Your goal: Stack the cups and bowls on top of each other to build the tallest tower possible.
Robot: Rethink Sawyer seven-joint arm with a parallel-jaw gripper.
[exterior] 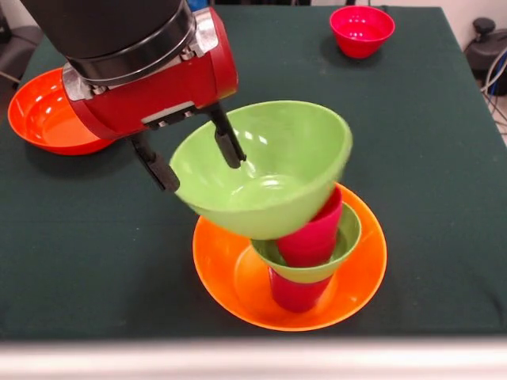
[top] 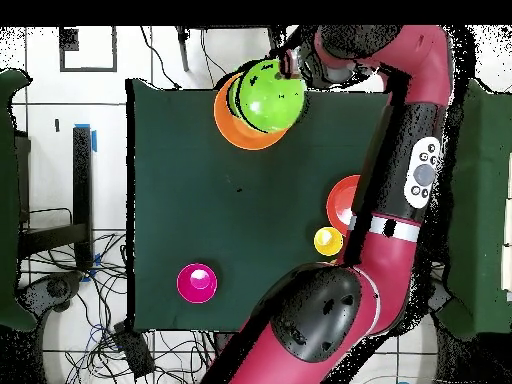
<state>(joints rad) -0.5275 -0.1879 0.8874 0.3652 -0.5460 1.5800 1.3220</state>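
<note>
The tower stands in the large yellow-orange bowl (exterior: 238, 277) near the table's front edge: a reddish cup (exterior: 295, 294), then the small green bowl (exterior: 346, 237), then the red-pink cup (exterior: 318, 231). The large green bowl (exterior: 269, 170) lies tilted on the top cup, its mouth turned up and to the left. My gripper (exterior: 202, 174) is open and straddles that bowl's left rim, one finger inside and one outside the wall. In the overhead view the large green bowl (top: 268, 95) covers the tower and the gripper (top: 292, 65) is beside it.
The wide orange-red bowl (exterior: 43, 115) sits at the far left, and also shows in the overhead view (top: 343, 200). The small red-pink bowl (exterior: 361, 30) is at the far right (top: 197, 283). A yellow cup (top: 328, 241) stands by the arm. The other cups and bowls are out of view.
</note>
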